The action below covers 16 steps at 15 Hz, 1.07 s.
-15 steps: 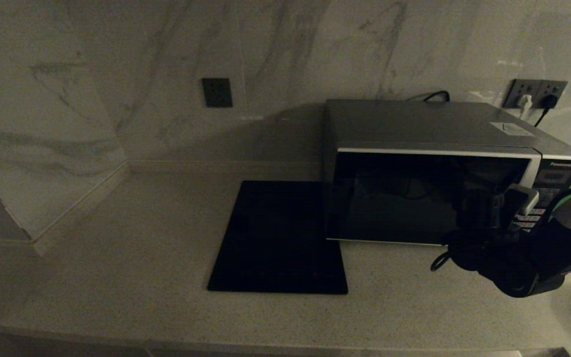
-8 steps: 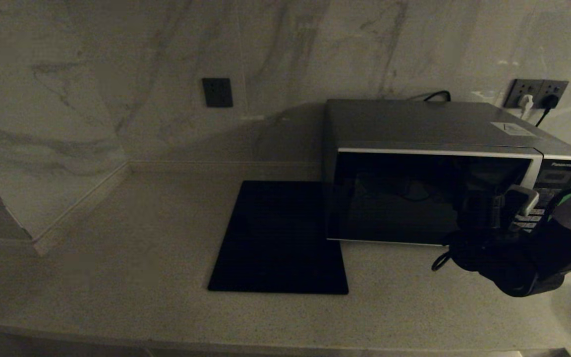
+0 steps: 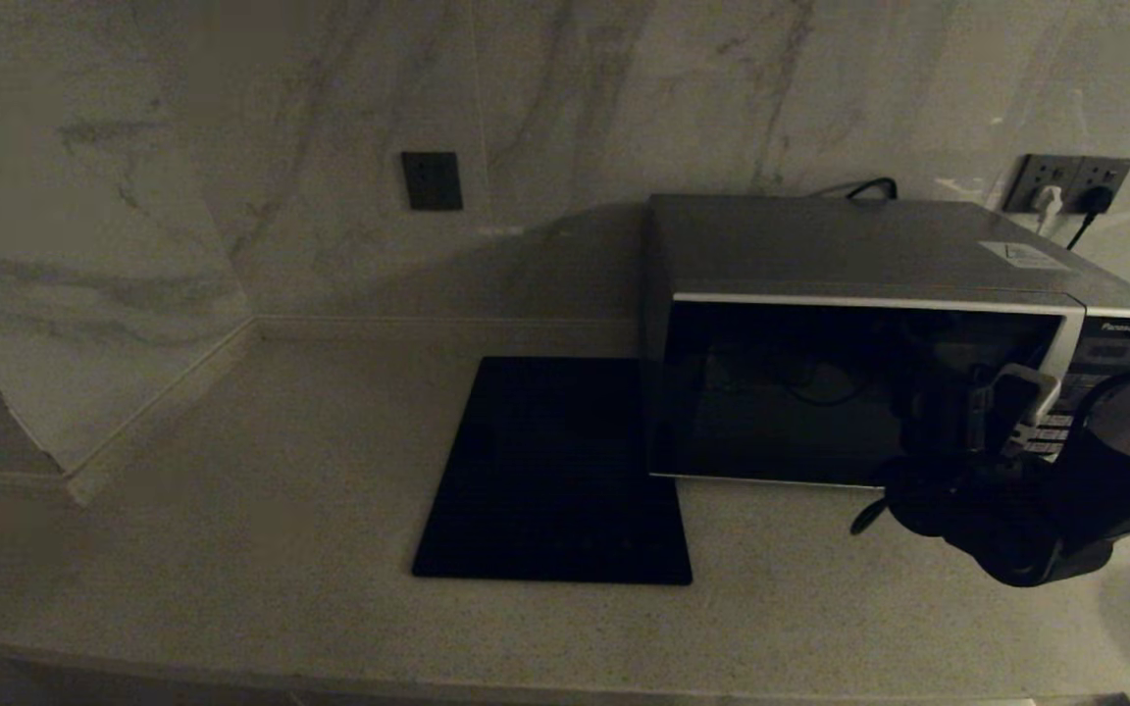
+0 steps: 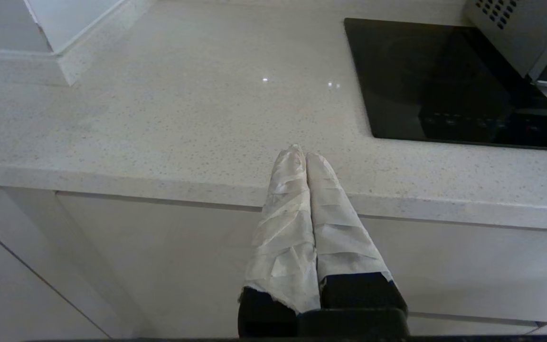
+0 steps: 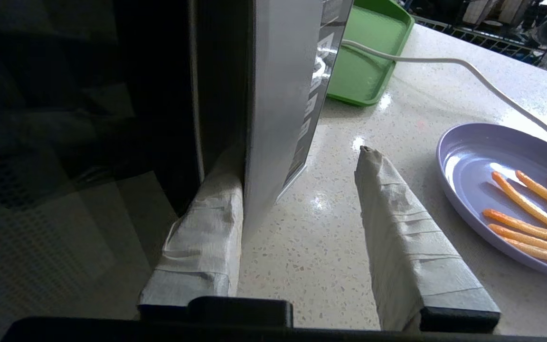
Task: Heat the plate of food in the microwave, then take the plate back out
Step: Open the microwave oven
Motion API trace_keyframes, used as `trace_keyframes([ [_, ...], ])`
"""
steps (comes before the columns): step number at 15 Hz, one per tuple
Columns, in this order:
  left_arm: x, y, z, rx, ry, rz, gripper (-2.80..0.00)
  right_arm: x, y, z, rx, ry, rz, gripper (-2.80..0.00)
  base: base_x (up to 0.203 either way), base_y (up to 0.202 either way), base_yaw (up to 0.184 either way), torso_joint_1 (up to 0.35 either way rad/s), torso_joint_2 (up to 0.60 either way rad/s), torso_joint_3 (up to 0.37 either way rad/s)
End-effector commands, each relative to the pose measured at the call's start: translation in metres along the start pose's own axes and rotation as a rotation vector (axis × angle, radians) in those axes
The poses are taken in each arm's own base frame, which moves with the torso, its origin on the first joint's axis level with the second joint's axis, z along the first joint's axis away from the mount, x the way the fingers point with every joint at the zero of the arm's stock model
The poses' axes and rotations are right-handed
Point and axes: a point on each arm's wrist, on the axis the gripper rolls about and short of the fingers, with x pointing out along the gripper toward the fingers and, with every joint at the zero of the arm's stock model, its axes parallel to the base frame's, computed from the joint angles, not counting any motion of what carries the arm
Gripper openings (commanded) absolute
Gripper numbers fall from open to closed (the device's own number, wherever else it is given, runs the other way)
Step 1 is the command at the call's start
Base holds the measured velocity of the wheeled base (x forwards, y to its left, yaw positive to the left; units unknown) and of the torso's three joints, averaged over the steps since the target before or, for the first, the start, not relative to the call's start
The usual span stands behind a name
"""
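**Opening the microwave door: hook the edge and swing wide**

Right claw (image 5: 302,175) sits at the right edge of the microwave (image 3: 859,294) door, spread apart. One taped finger (image 5: 207,223) is tucked in behind the silver edge strip of the door; the other finger (image 5: 397,223) hangs free over the desk (image 5: 302,266), gripping nothing. The door still looks shut, flush with the control panel.

Plate of food (image 5: 492,190) lies on the desk just right of the claw, outside the oven, lilac with orange sticks on it. A green tray (image 5: 363,61) is farther back, and a white cable (image 5: 444,64) runs across the desk above the plate.

Left claw (image 4: 306,159) is clenched on nothing, parked at the front edge of the desk, well left of the black slab (image 3: 555,471).

Judgement: the step in hand is getting the door open; the plate has not yet gone in.

- Pull with the inner finger as a hook; no need to pinch.
- Follow an arc around the left-hand hinge, not a straight tug, or the finger may slip off the edge.
- Keep the outer finger and wrist clear of the plate and cable on the swing.
- Open fully, so the plate can pass without clipping the door.
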Motion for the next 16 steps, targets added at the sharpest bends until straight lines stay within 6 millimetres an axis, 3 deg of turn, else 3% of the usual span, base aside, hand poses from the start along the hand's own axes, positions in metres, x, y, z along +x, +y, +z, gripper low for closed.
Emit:
trace_keyframes([
  [1, 0.0001, 0.0000, 0.0001, -0.001, 0.001, 0.001, -2.80, -0.0010, 0.0001, 0.0030, 0.012, -0.008, -0.009, -2.80, 0.000, 0.000, 0.000, 0.000, 0.00, 0.000],
  [16, 0.0000, 0.0000, 0.0000, -0.001, 0.000, 0.001, -2.80, -0.0023, 0.0011, 0.0065, 0.046, -0.041, -0.088, -2.80, 0.000, 0.000, 0.000, 0.000, 0.00, 0.000],
])
